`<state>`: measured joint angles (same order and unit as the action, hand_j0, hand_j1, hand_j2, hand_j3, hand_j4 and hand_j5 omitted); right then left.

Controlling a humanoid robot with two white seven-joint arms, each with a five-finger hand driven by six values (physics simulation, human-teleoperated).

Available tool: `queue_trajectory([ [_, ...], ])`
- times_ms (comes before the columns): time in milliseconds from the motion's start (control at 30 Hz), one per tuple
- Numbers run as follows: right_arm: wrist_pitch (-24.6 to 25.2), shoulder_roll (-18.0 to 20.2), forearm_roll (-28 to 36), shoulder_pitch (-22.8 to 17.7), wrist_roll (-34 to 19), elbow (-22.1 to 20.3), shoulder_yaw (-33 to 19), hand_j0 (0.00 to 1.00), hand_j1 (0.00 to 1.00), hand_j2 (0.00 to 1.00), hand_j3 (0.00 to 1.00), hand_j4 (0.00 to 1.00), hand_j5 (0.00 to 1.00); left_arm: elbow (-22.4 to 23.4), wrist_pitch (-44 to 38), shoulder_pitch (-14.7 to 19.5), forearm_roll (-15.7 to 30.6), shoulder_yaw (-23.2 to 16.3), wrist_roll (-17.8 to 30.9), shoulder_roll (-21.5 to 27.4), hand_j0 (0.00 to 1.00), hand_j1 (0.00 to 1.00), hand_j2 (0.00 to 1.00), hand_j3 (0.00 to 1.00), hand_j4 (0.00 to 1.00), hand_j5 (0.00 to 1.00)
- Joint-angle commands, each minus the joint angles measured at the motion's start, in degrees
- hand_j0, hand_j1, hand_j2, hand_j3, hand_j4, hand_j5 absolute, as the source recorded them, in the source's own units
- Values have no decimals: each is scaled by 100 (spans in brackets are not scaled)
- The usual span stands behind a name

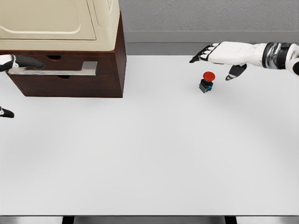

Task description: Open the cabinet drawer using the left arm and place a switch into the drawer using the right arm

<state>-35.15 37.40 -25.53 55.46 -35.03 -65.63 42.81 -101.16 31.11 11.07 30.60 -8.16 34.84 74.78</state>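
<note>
White tabletop [149, 154] fills my view, grey wall behind. My left hand [18, 63] has dark fingers [32, 64] reaching over the drawer's handle [58, 71]; they do not wrap it yet. The drawer [65, 65] looks shut. I'd seat the grip, then pull straight out. My right hand [219, 56] hovers spread, holding nothing, just beside the switch [207, 82], which stands on the table, well apart from the cabinet [70, 86]. I can read no writing.
</note>
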Motion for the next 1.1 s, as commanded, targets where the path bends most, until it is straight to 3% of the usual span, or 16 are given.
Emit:
queue_trajectory([
  [0,15,-145,-83,9,3,191,69,100,100,100,100,100,100,0,-369,9,104,-1,16,-622,100,100,100,100,100,100],
  [267,15,-374,-110,132,3,736,122,100,100,100,100,100,100,0,-615,79,60,-10,16,-613,100,100,100,100,100,100],
  [367,15,-435,-276,167,3,868,131,100,100,100,100,100,100,0,-624,97,-291,-27,16,-736,100,100,100,100,100,100],
  [433,15,-541,-312,237,3,1140,140,100,100,100,100,100,100,8,-641,263,-677,-264,16,-1008,100,100,100,100,100,100],
  [500,15,-541,-312,237,3,1140,175,100,100,100,100,100,100,8,-800,448,-836,-520,16,-1114,100,100,100,100,100,100],
  [800,15,-629,-312,237,3,1219,315,100,100,100,100,100,100,8,-1098,545,-845,-564,16,-1062,100,100,100,100,100,100],
  [1067,15,-638,-312,237,3,1237,403,100,100,100,100,100,100,17,-1573,677,-1267,-564,16,-1088,100,100,100,100,100,100],
])
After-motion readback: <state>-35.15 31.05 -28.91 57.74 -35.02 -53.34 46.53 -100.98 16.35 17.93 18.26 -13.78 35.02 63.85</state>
